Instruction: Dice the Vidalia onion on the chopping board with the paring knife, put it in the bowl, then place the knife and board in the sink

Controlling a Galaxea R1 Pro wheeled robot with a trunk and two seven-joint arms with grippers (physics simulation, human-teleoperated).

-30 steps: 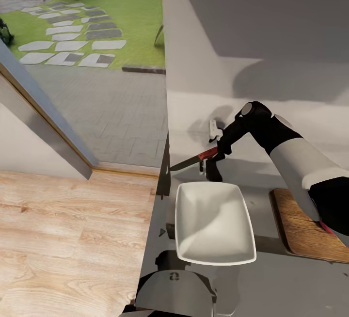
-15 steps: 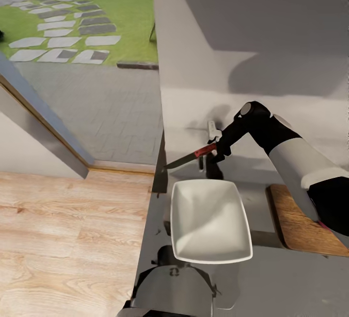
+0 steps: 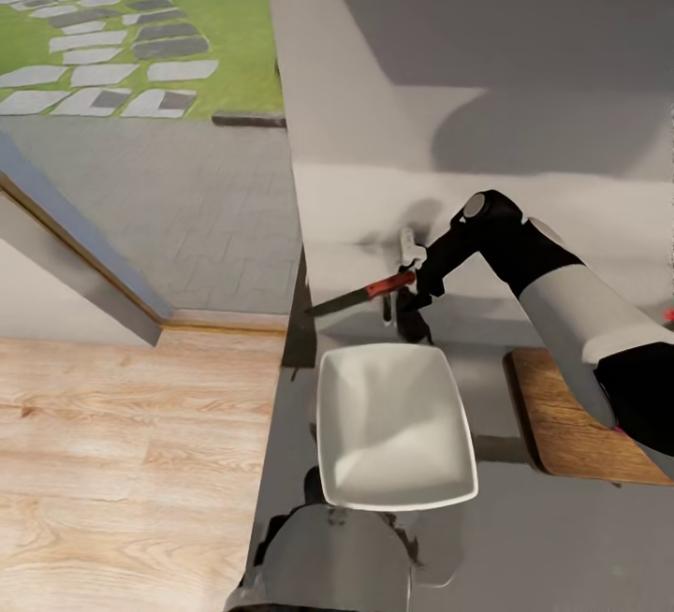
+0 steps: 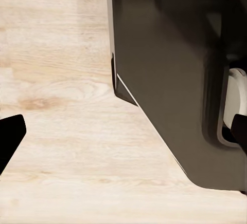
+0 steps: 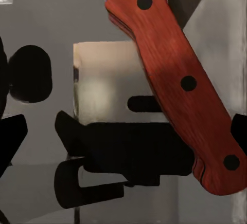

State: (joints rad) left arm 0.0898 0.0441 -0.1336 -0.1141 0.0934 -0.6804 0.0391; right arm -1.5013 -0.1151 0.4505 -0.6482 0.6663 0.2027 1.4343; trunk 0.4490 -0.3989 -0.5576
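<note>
Knife not in hand, sink trip pending

Right gripper point(image 3: 404, 280) is open around the red handle of the paring knife point(image 3: 360, 295), which lies unheld with the blade pointing toward the robot's left, beyond the bowl point(image 3: 393, 425). Left gripper point(image 4: 123, 131): 2 fingertips stand wide apart, released, over the wooden floor point(image 4: 62, 147). The bowl looks empty; the chopping board point(image 3: 566, 425) lies on the tabletop point(image 3: 562, 537) to its right. Carrying well means keeping the blade level and clear of the bowl rim.

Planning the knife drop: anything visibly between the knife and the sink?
Cannot tell: no sink basin shows in these pictures. The right gripper is open around the paring knife, just behind the bowl, blade past the counter's end.
</note>
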